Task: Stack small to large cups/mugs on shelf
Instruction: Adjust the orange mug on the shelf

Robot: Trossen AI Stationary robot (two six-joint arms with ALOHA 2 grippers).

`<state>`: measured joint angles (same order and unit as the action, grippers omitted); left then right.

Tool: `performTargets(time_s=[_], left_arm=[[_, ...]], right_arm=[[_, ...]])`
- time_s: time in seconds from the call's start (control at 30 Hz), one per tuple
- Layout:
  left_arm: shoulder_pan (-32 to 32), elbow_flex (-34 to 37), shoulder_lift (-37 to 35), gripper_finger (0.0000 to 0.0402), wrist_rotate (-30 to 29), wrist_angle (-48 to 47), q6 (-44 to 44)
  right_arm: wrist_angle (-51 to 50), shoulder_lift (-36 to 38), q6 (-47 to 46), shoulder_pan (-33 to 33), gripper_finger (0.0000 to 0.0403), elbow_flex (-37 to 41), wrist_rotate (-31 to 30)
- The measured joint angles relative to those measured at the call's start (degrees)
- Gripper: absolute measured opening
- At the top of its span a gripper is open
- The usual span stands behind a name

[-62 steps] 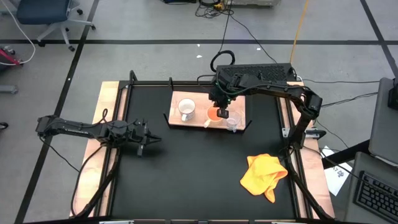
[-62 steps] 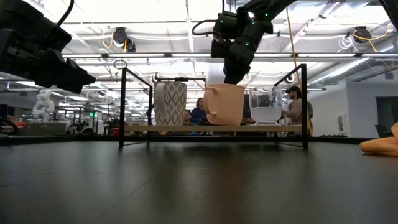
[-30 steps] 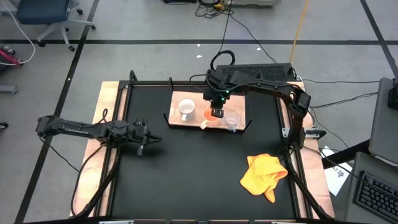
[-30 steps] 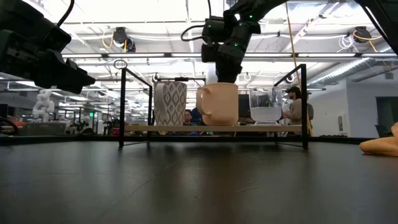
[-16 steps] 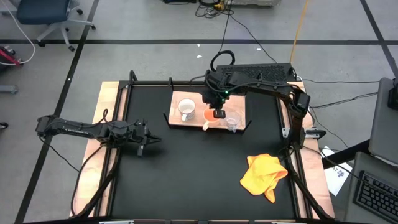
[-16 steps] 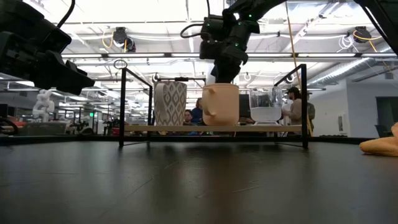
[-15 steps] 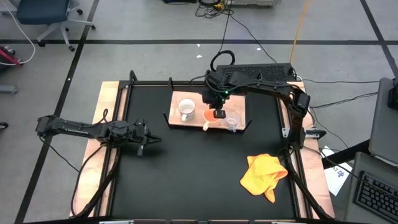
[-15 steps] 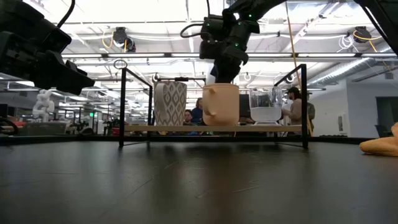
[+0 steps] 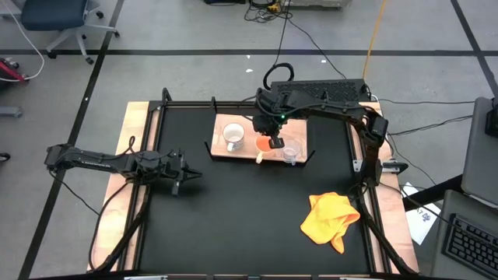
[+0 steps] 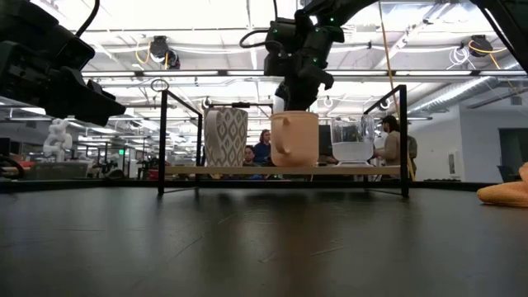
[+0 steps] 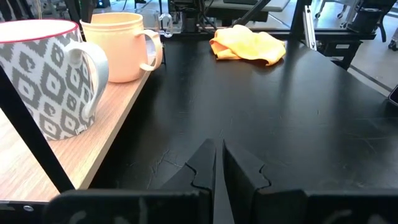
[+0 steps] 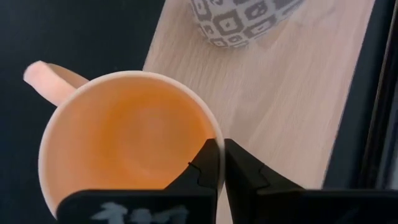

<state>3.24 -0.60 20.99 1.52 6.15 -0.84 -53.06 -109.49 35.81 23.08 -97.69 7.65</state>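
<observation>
We find the orange mug [image 9: 265, 144] standing upright at the middle of the shelf [image 9: 222, 152], a flat rectangular board of pale, straight-grained wood with thin black brackets at its edges. The mug is matte and smooth, round-mouthed, peach-orange inside and out, its loop handle pointing toward 6 o'clock in the high view. The right pincer [image 12: 216, 163] grips its rim, the two dark fingers pressed together with the thin wall between them on the side toward 12 o'clock.

At 9 o'clock from it on the same board stands the white mug [image 9: 232, 137], glazed, printed with a grey diamond pattern, with a red line round its lip and a white handle. At 3 o'clock from the orange mug stands the glass cup [image 9: 291, 152], clear, with a thick base. In the low view the three sit in a row, apart from one another.

The shelf lies at the 12 o'clock end of the matte black counter [image 9: 233, 218]. A crumpled yellow cloth [image 9: 330, 218], soft and folded, lies toward 4 o'clock, well apart from the shelf.

The left pincer [image 9: 180, 175] hovers near 9 o'clock above the counter, its tapered dark fingers all but shut and empty.
</observation>
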Motion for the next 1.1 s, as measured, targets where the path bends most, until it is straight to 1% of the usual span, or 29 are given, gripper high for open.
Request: performTargets(time_s=[0.33, 0.53, 0.8, 1.0, 1.1], left_arm=[[0.0, 0.0, 0.0, 0.0033, 0.0, 0.0, -0.1], [0.0, 0.0, 0.0, 0.0033, 0.0, 0.0, -0.1], [0.0, 0.0, 0.0, 0.0033, 0.0, 0.0, -0.1], [0.0, 0.0, 0.0, 0.0033, 0.0, 0.0, -0.1], [0.0, 0.0, 0.0, 0.0033, 0.0, 0.0, -0.4]], right_arm=[[-0.3, 0.0, 6.8, -0.7, 0.0002, 0.0, -0.5], [-1.2, 0.0, 12.4, -1.0, 0.0002, 0.0, -0.4], [0.0, 0.0, 17.5, -1.0, 0.0002, 0.0, -0.3], [1.8, 0.0, 20.7, -1.0, 0.0002, 0.0, -3.2], [2.2, 0.0, 20.8, -0.9, 0.0002, 0.0, -3.2]])
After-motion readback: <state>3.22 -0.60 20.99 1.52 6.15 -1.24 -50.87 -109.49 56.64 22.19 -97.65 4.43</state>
